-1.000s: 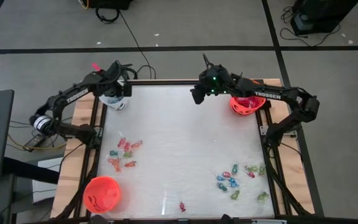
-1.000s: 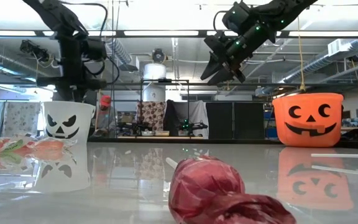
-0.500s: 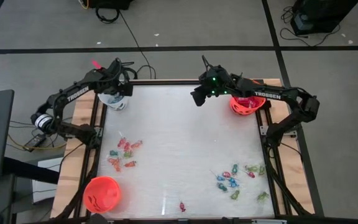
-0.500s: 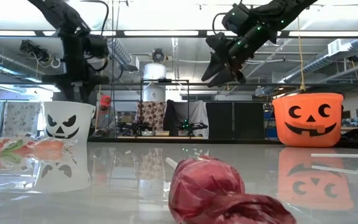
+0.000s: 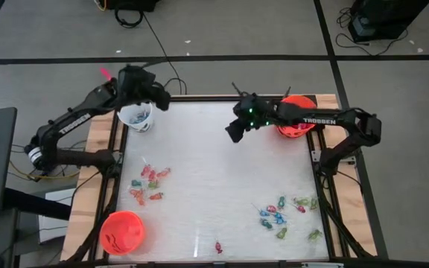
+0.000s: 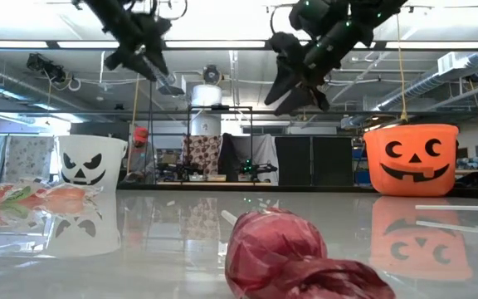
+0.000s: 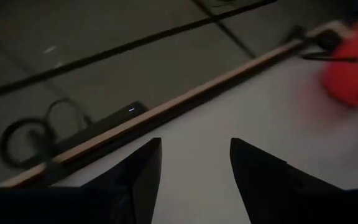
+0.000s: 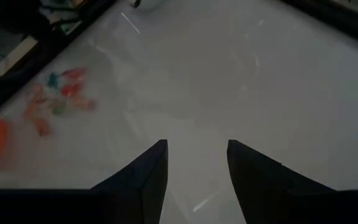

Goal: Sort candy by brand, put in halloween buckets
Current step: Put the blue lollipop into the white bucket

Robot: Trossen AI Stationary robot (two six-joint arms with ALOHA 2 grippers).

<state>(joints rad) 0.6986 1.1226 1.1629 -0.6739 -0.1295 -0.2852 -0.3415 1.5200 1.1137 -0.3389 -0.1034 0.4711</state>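
Observation:
My left gripper point(image 5: 162, 100) is open and empty, held high beside the white bucket point(image 5: 136, 116) at the table's far left corner; it also shows in the low view point(image 6: 166, 81) and in its own wrist view point(image 7: 194, 165). My right gripper point(image 5: 230, 133) is open and empty, in the air over the far middle of the table, left of the orange bucket point(image 5: 296, 119). A second orange bucket point(image 5: 121, 231) stands at the near left corner. Red and orange candy point(image 5: 147, 186) lies at the left, blue and green candy point(image 5: 281, 212) at the near right.
One red wrapped candy point(image 5: 218, 246) lies alone near the table's near edge, large in the low view point(image 6: 280, 249). The table's middle point(image 5: 214, 171) is bare white surface. Wooden frame rails run along the table's left and right sides.
My left gripper has risen from over the white bucket, swung toward the table's right and tipped from pointing down toward level. My right gripper has moved a little toward the near edge and left, away from the orange bucket.

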